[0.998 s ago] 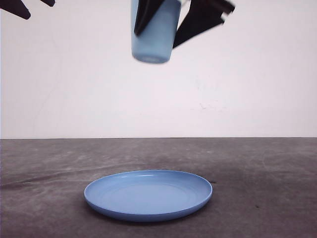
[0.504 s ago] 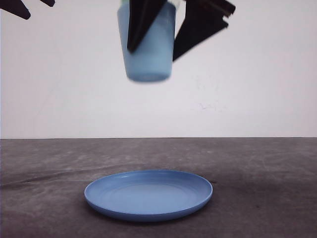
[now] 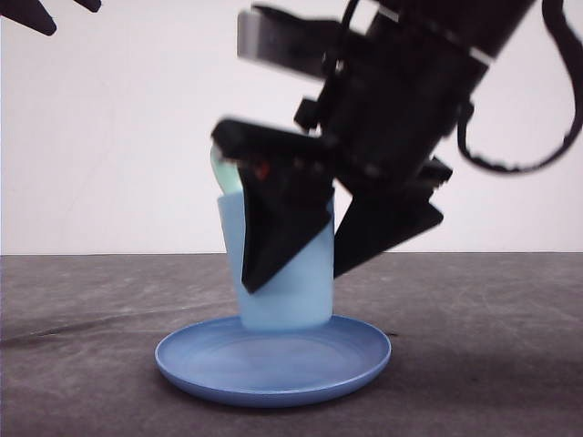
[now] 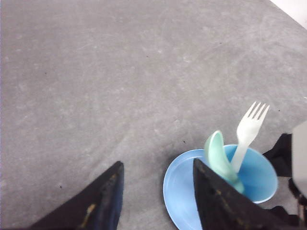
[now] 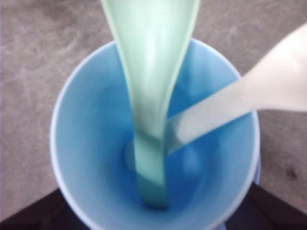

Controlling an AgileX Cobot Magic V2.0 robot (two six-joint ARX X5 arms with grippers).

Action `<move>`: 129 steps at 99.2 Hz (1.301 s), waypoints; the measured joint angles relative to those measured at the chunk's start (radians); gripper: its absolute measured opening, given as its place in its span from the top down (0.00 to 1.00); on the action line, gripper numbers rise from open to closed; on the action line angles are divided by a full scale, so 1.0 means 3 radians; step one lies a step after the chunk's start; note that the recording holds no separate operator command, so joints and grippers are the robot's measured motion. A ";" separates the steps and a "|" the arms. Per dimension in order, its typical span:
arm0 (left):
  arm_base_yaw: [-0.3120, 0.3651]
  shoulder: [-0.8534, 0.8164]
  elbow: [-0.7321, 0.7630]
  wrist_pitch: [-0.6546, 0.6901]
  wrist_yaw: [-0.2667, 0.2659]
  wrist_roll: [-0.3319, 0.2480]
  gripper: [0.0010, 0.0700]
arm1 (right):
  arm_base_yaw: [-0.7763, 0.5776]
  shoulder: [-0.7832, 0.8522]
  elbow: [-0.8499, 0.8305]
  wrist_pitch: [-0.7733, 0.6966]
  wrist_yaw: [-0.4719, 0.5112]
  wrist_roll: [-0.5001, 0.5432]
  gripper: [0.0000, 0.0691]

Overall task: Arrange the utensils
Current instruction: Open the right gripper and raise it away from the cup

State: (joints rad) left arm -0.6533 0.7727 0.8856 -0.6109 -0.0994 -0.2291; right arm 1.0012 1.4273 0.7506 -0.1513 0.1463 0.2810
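1. Fingers of the right gripper [image 3: 301, 250], seen from the front, are closed on the light blue cup [image 3: 310, 291], one dark finger across its near wall and the other at its right side. The cup's base sits on, or just above, the round blue plate [image 3: 191, 362] on the grey bench [image 3: 73, 382]; I cannot tell whether it touches. A mint-green spoon [image 3: 221, 175] bowl peeks over the rim at the left.

2. From the left wrist, the left gripper [image 4: 156, 199] hovers well above the bench with its fingers spread apart and holding nothing. Beyond them, the cream-white fork [image 4: 248, 134] stands tines-up in the cup [image 4: 261, 179], and the spoon [image 4: 218, 155] leans beside it, bowl-up, over the plate [image 4: 175, 187].

3. From the right wrist, looking down into the cup [image 5: 81, 158], both handles reach its floor: the spoon [image 5: 151, 96] runs down the middle and the fork [image 5: 230, 105] slants in from one side, the two crossing near the bottom.

4. Handling, as I judge it: both utensils look like thin, light, stiff plastic with smooth, slippery surfaces. They stand loose, so any tilt could rattle or spill them. Best held by the slim handle, or carried in the cup by its wall.
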 joint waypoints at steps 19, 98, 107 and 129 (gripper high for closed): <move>0.0000 0.0000 0.0000 0.0001 0.0000 0.0000 0.62 | 0.0020 0.0090 -0.0011 0.0295 0.0078 0.0015 0.42; 0.0000 0.0000 0.0000 -0.0004 0.0000 0.0001 0.62 | 0.0071 0.0233 -0.0011 0.0071 0.0033 0.0193 0.12; 0.0000 0.0000 0.0000 -0.0004 0.0000 0.0000 0.62 | 0.0088 0.0036 -0.0011 -0.0135 0.0031 0.0230 0.11; 0.0000 0.0000 0.0000 -0.0001 0.0000 0.0001 0.62 | 0.0126 -0.0718 -0.0006 -0.0749 0.0033 0.0254 0.11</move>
State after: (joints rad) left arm -0.6533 0.7727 0.8856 -0.6113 -0.0994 -0.2287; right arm 1.0389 1.2118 0.7486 -0.3759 0.1562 0.3573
